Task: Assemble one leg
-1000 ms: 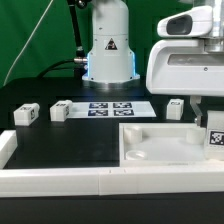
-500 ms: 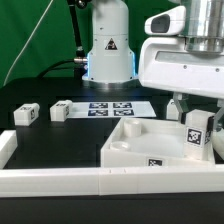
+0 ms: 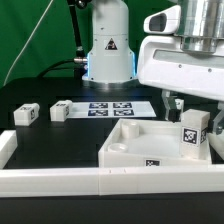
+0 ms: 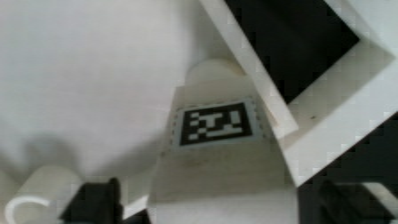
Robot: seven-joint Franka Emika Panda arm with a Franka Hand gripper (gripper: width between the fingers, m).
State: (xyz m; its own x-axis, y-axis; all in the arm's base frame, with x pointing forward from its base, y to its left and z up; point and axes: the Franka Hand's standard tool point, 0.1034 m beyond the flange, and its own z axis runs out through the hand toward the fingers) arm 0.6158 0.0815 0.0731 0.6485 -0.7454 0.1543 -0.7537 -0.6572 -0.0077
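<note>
My gripper point(image 3: 194, 122) is open around a leg point(image 3: 193, 136), a small white block with a black-and-white tag. The leg stands upright in the right part of the white tray-like tabletop point(image 3: 128, 150). In the wrist view the leg point(image 4: 219, 125) fills the middle between the dark fingers point(image 4: 96, 196), with the gripper point(image 4: 222, 205) open round it and the white tabletop point(image 4: 89, 80) behind. Two more legs point(image 3: 26, 114) point(image 3: 60, 110) lie on the black table at the exterior view's left.
The marker board point(image 3: 112, 108) lies in front of the robot base point(image 3: 108, 50). A white L-shaped wall point(image 3: 50, 180) runs along the table's near edge. Green curtain behind. A white piece point(image 3: 178, 102) shows behind the gripper, partly hidden.
The gripper with the leg has moved toward the exterior view's left, over the tabletop. The tabletop has slid left and turned a little.
</note>
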